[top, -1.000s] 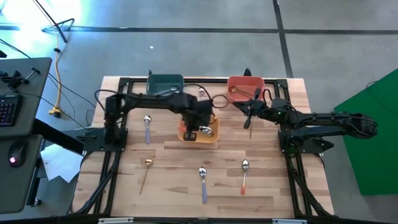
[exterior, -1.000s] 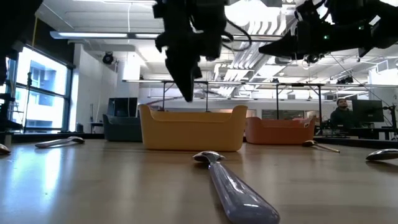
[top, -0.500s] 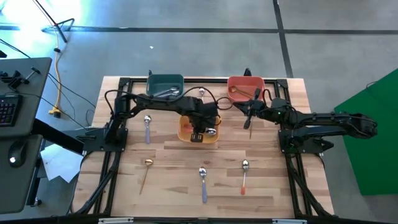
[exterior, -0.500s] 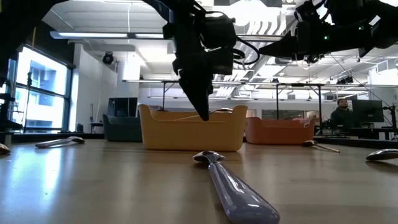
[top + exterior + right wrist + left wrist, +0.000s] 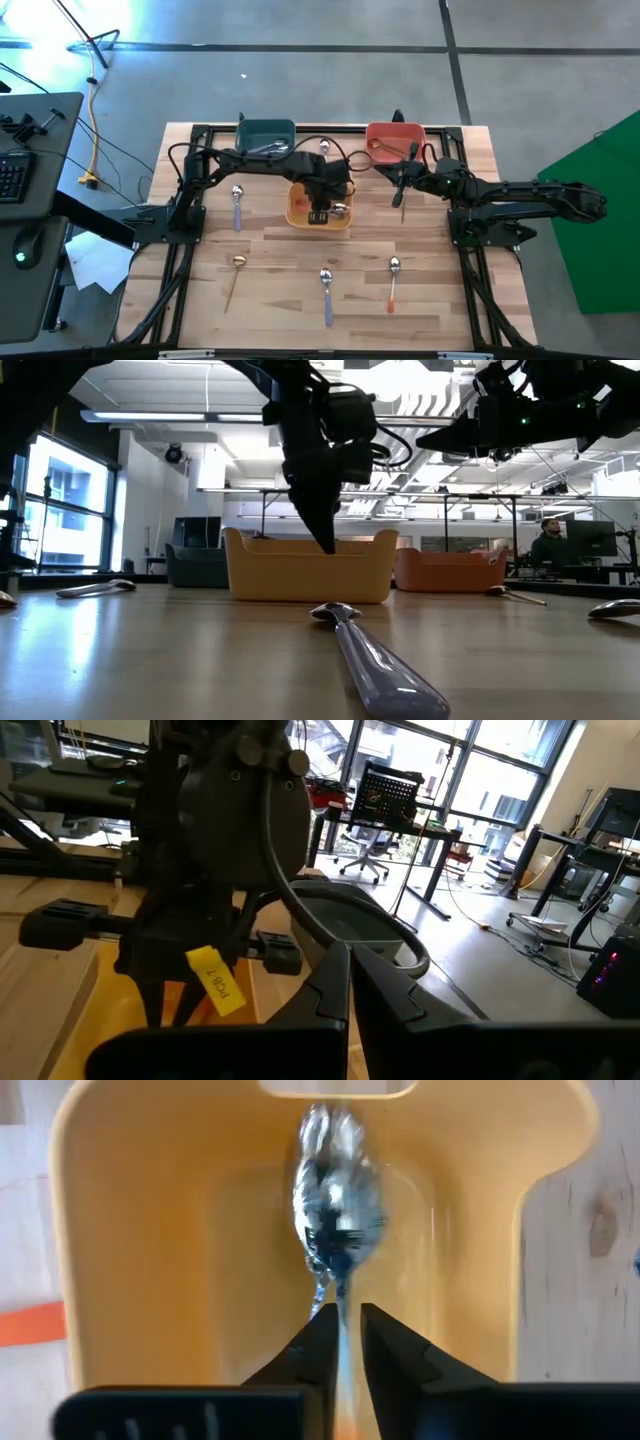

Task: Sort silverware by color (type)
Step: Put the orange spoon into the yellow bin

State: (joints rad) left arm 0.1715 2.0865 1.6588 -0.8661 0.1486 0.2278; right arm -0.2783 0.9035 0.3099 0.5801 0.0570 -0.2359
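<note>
Spoon [image 5: 335, 1205] lies inside yellow bin [image 5: 130, 1270] — handle between slightly parted jaws.

1. Grey concrete floor [image 5: 300, 80] with dark seam lines surrounds the wooden table [image 5: 280, 300].
2. A green screen [image 5: 600, 230] stands beyond the table's right edge.
3. A dark desk [image 5: 30, 200] with a keyboard [image 5: 12, 178] sits off its left edge.
4. Tall windows [image 5: 60, 500] and ceiling strip lights [image 5: 170, 417] brighten the room.
5. An office chair [image 5: 365, 855] stands near glazing.

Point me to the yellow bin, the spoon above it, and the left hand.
Yellow bin [image 5: 130, 1280]: left wrist view, bare inner floor.
Spoon [image 5: 335, 1195]: left wrist view, shiny bowl.
Left hand [image 5: 342, 1342]: left wrist view, midway between its fingertips, just above the bin.
</note>
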